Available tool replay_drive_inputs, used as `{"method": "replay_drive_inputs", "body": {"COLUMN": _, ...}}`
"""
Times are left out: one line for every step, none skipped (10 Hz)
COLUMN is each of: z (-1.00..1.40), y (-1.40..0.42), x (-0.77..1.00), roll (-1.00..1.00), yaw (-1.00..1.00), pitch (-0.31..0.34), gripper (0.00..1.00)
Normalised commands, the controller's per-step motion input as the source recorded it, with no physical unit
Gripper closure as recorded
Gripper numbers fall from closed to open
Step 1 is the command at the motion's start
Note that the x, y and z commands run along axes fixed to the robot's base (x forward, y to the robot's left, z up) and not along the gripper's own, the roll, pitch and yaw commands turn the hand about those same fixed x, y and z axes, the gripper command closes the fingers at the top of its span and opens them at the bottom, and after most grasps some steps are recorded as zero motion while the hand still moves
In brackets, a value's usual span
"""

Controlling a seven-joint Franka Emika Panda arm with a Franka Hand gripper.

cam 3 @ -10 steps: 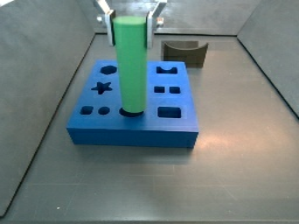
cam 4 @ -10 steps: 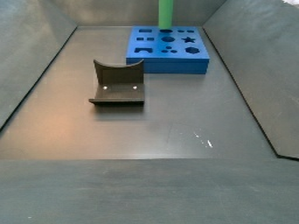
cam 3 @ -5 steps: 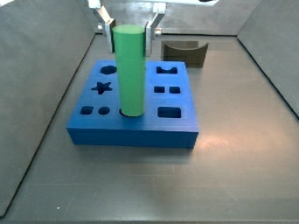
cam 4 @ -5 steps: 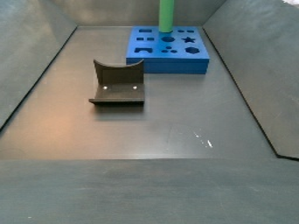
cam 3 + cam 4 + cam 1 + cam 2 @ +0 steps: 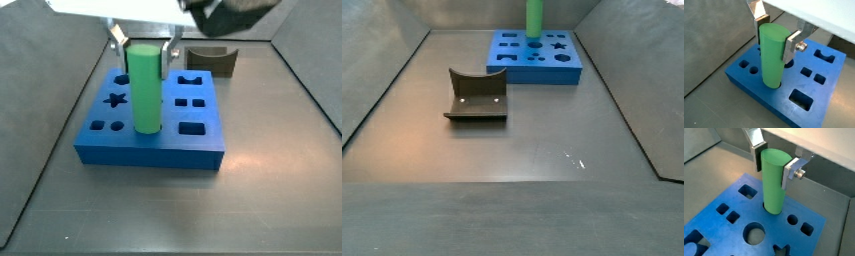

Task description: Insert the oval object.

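The oval object, a bright green peg [image 5: 144, 90], stands upright with its lower end in a hole of the blue block [image 5: 147, 150]. It also shows in both wrist views [image 5: 773, 55] [image 5: 773, 178]. My gripper [image 5: 144, 55] is above the block, with its silver fingers against the two sides of the peg's top, shut on it [image 5: 776, 35] [image 5: 772, 168]. In a side view only the peg [image 5: 533, 15] and the block [image 5: 543, 72] show, at the far end of the floor. The gripper is out of that picture.
A dark grey curved block [image 5: 214, 60] lies on the floor behind the blue block; it also shows in a side view [image 5: 476, 95]. The blue block has several other shaped holes, such as a star [image 5: 116, 100]. Grey walls enclose the floor.
The gripper and the green peg have moved down together. The peg's top stands lower over the blue block than before, and its lower end sits deeper in the hole.
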Motion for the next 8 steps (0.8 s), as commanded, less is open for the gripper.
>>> {"method": "replay_drive_inputs", "body": {"z": -0.46, "y": 0.00, "x": 0.07, "roll": -0.09, "yaw": -0.11, "pitch": -0.069, "gripper": 1.00}}
{"method": "replay_drive_inputs", "body": {"z": -0.36, "y": 0.00, "x": 0.13, "roll": -0.09, "yaw": -0.13, "pitch": 0.000, "gripper": 1.00}}
{"method": "replay_drive_inputs", "body": {"z": -0.31, "y": 0.00, "x": 0.12, "roll": -0.06, "yaw": -0.12, "pitch": 0.000, "gripper": 1.00}}
{"method": "replay_drive_inputs", "body": {"z": -0.29, "y": 0.00, "x": 0.09, "roll": -0.04, "yaw": -0.09, "pitch": 0.000, "gripper": 1.00}}
{"method": "replay_drive_inputs", "body": {"z": -0.29, "y": 0.00, "x": 0.06, "roll": -0.03, "yaw": -0.07, "pitch": 0.000, "gripper": 1.00}}
{"method": "replay_drive_inputs", "body": {"z": -0.31, "y": 0.00, "x": 0.01, "roll": -0.04, "yaw": -0.05, "pitch": 0.000, "gripper": 1.00}}
{"method": "replay_drive_inputs", "body": {"z": -0.16, "y": 0.00, "x": -0.01, "roll": 0.00, "yaw": -0.04, "pitch": -0.024, "gripper": 1.00}}
{"method": "replay_drive_inputs", "body": {"z": 0.00, "y": 0.00, "x": 0.00, "roll": 0.00, "yaw": 0.00, "pitch": 0.000, "gripper": 1.00}}
